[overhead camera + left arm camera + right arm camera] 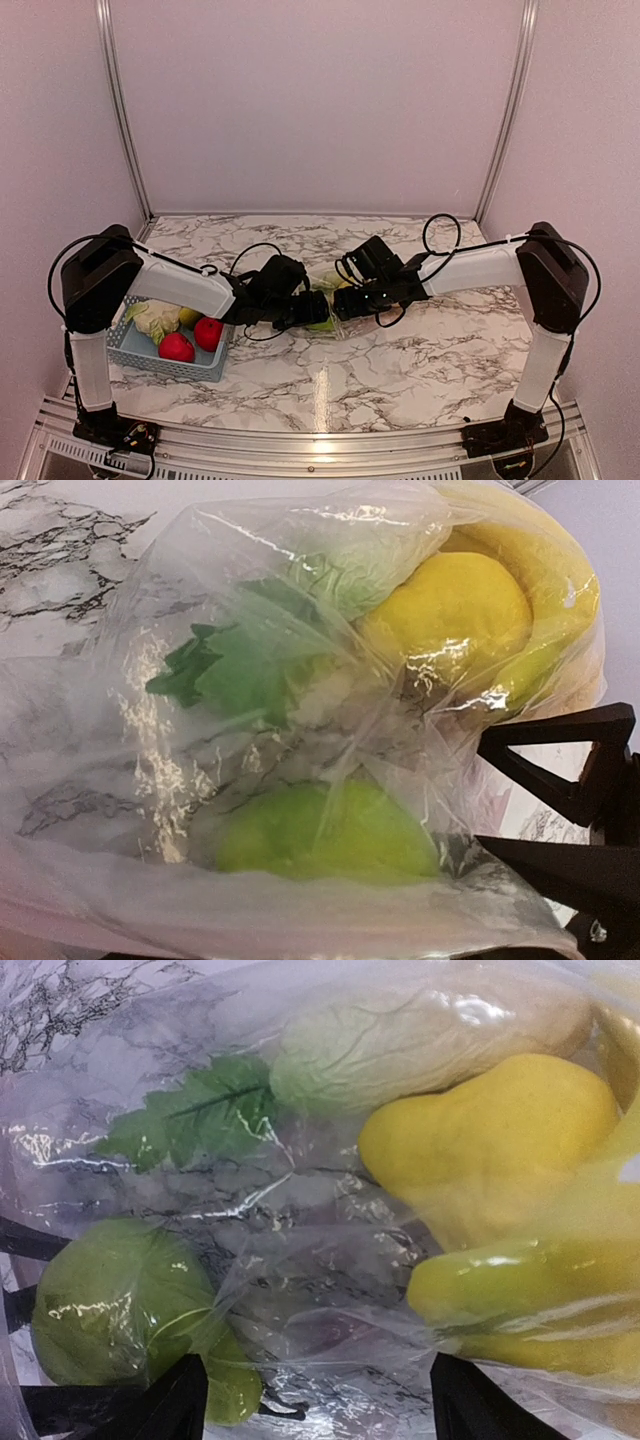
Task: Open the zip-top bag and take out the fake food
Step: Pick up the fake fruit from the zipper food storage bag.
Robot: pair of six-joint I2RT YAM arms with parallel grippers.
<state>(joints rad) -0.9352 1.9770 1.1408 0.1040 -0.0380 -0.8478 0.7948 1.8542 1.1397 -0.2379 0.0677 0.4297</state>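
Okay, your clear crinkly zip-top bag (250,630) of fake food (450,610) lies just right of the light blue lattice basket (140,355). Prob slippery, floppy film, so pinch its lips nr the zip. Jaws: right gripper (330,1400) wide, left gripper (305,312) open

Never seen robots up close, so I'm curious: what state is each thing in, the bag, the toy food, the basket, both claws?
zip-top bag: on the table between the grippers, filled; seal not visible
lemon, pear, leafy cabbage, bananas: inside the bag
basket: holds two red apples among other toys
left gripper: at the bag, open
right gripper: open, at the bag
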